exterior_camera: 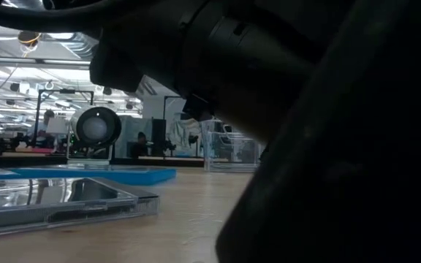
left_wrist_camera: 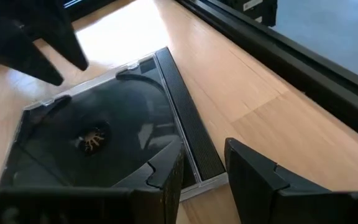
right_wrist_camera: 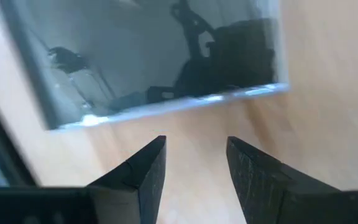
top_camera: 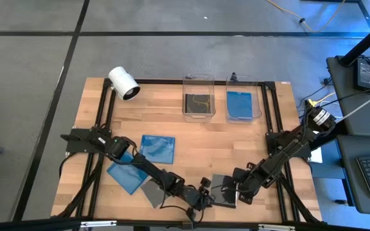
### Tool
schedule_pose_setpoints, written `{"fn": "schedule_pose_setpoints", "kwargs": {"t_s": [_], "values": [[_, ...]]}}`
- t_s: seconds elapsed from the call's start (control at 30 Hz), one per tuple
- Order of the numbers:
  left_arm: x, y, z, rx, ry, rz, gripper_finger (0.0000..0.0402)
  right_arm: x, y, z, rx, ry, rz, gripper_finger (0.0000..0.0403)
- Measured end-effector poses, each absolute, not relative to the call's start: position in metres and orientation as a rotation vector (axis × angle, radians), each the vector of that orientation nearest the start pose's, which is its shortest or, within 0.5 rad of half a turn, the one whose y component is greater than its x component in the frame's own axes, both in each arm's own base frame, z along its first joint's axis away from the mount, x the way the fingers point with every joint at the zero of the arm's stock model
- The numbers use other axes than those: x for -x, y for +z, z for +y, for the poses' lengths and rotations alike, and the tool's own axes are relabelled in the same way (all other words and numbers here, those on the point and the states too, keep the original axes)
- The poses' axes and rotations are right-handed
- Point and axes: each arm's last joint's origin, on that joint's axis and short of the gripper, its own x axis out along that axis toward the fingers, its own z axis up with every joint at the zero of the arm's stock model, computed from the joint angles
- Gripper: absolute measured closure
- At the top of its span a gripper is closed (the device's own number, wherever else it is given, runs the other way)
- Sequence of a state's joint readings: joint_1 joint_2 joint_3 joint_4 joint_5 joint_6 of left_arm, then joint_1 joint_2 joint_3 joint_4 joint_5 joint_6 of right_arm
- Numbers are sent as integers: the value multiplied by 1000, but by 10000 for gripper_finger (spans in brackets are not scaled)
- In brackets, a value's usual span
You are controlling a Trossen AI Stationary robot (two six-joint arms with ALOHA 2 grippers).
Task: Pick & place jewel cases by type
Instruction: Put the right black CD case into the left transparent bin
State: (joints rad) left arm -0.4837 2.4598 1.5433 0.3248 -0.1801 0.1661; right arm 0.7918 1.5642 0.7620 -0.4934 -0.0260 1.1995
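Observation:
A dark jewel case [top_camera: 222, 187] lies flat near the table's near edge, between my two grippers. My left gripper [left_wrist_camera: 204, 146] is open at its spine-side corner [left_wrist_camera: 211, 174]. One finger [left_wrist_camera: 166, 174] stands over the lid and the other [left_wrist_camera: 253, 180] over bare table. My right gripper [right_wrist_camera: 196, 142] is open, a little short of the same case's [right_wrist_camera: 154, 62] edge, on the opposite side. Another grey case [top_camera: 151, 191] lies under the left arm. Two blue cases [top_camera: 158, 147] [top_camera: 126, 174] lie flat on the table's left half. My left gripper has its fingers on either side of the dark case's spine-side corner [left_wrist_camera: 204, 163], coming in low over the table. I cannot tell whether either finger touches the case, which lies flat on the table.
Two clear bins stand at the far edge: one [top_camera: 198, 96] holds a dark case, the other [top_camera: 243, 97] a blue one. A white cylindrical camera [top_camera: 123, 83] sits at the far left corner. Black rails [left_wrist_camera: 278, 68] run along the table's sides. Bare wood lies mid-table.

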Motion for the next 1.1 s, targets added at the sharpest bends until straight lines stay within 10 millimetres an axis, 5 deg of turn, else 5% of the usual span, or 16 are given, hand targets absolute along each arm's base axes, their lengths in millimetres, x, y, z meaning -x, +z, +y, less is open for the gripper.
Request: {"fn": "schedule_pose_setpoints", "kwargs": {"t_s": [0.2, 0.37, 0.57, 0.9, 1.1], "values": [[-446, 58, -228, -349, -376, 542, 288, -180, 138, 172, -307, -232, 1319, 231], [-446, 58, -229, -346, -412, 541, 288, -188, 139, 164, -94, -112, 1297, 231], [-446, 58, -229, -342, -430, 541, 288, -194, 142, 156, -113, -115, 1354, 231], [-446, 58, -230, -340, -438, 541, 288, -217, 159, 152, 17, -103, 1198, 231], [-446, 58, -230, -338, -446, 541, 288, -229, 153, 145, 6, -20, 1240, 231]]}}
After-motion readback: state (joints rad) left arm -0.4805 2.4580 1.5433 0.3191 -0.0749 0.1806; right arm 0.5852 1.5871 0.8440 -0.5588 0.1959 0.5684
